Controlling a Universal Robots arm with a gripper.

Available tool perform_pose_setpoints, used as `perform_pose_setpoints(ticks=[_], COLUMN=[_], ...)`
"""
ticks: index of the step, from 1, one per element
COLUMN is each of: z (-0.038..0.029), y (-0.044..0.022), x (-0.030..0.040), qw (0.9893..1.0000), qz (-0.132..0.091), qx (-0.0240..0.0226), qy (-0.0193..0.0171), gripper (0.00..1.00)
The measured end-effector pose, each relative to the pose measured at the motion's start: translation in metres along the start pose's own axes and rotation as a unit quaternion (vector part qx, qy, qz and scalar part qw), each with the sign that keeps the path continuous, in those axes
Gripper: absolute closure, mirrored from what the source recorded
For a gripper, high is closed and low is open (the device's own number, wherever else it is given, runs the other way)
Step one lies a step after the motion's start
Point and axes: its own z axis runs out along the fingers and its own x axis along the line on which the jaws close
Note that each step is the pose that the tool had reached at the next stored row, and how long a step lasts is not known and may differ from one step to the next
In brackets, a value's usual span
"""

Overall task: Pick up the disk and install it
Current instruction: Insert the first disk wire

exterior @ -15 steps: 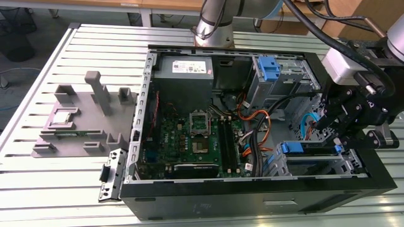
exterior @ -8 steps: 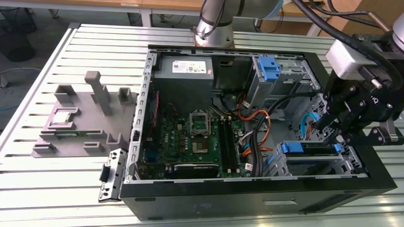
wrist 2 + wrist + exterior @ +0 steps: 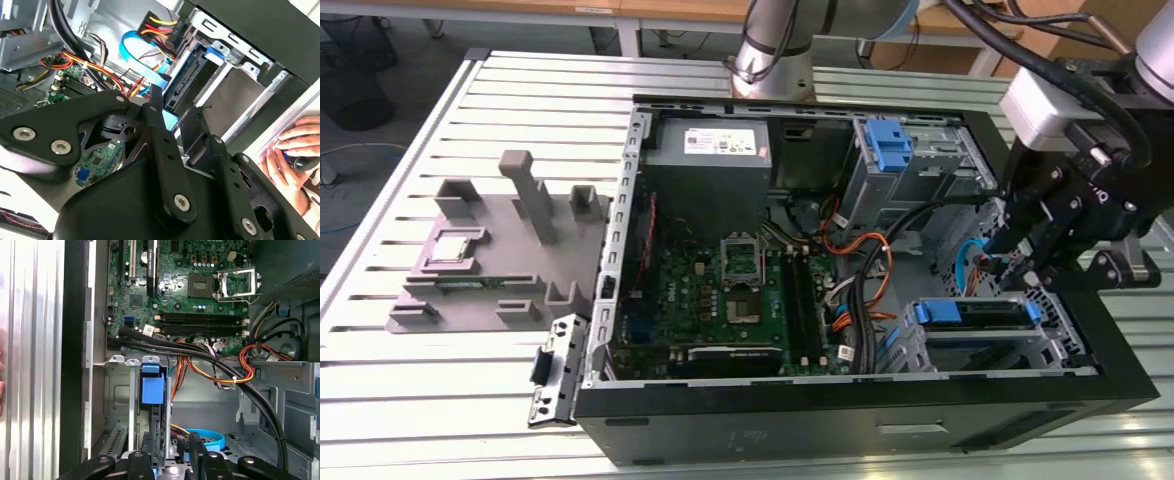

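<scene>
The gripper point(image 3: 1017, 262) hung over the drive cage at the exterior view's right, above the seated disk point(image 3: 971, 312). It gripped nothing. Pressing squarely along the rails seemed wise.

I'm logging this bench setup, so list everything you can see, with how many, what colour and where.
Computer case: one, black, open, on the slatted table.
Motherboard: one, green, on the case floor.
Power-supply box: one, grey with white sticker, in the case's far corner.
Disk: one, with blue rails, seated in the drive cage at the exterior view's right.
Bare bracket: one, blue, in the far bay.
Cables: several, orange, red, black and blue, across the case's middle.
Fixture: one, grey, on the table at the exterior view's left.
Table: one, silver slats.
Person's hands: two, outside the case, in the second wrist view.
Gripper: one, black, over the drive cage.
</scene>
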Motion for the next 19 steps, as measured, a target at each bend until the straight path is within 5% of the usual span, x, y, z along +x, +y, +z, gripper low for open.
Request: perform_pose_setpoints(ticks=[6,19], z=[0.0044,0.0098], y=[-0.0132,-0.0105], x=[-0.0009,-0.0008], qw=[1.0000,1.0000], qz=[0.000,-0.001], qx=[-0.0028,-0.0041], qy=[0.0000,0.0001], gripper=[0.58,0.58])
